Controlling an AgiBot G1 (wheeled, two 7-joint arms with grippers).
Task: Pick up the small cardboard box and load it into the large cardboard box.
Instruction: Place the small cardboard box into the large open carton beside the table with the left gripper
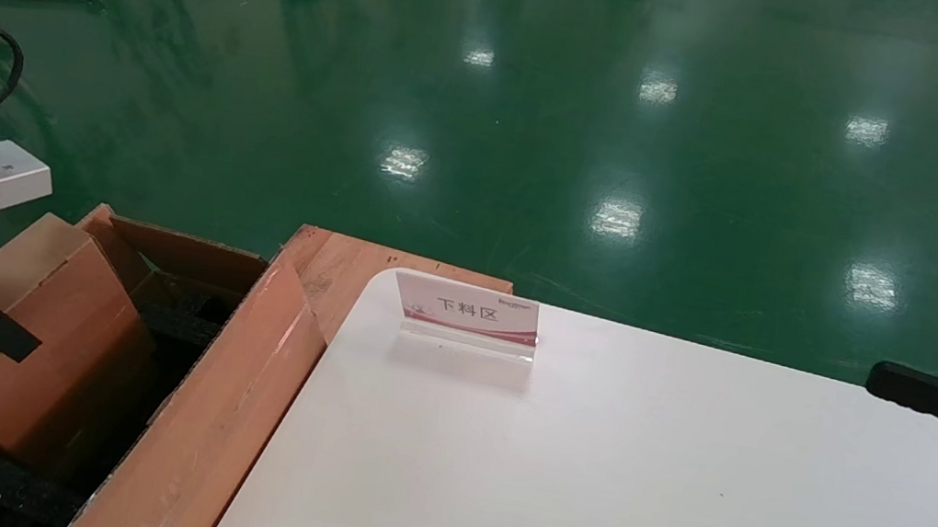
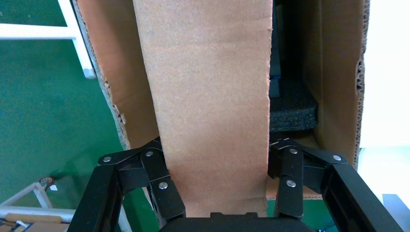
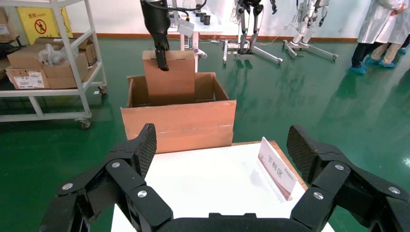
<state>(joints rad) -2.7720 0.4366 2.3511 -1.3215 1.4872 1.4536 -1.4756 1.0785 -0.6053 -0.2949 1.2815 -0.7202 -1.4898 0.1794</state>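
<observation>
While clamped between the fingers of the left gripper, the small cardboard box hangs partly inside the large cardboard box — lower end down among the walls, upper end above the rim. Grasped across its narrow width, one finger flat on each side face. Just past the gripper's hold, deep in the carton: black foam blocks, lying low against the inner wall on the table side. Beyond the left gripper on the outer side, green floor and a white frame leg.

Next to the open carton, on the side away from the left gripper: a tall flap leaning against the rounded edge of a white table. Near the table's far edge, a clear acrylic sign stand with dark grey Chinese lettering, upright and apart from both grippers.

Farthest right, the right gripper — parked over the table's right side, jaws spread wide, nothing between them. Straight ahead of its fingertips, across the tabletop: the big carton with the small box held upright in it by the left arm.
</observation>
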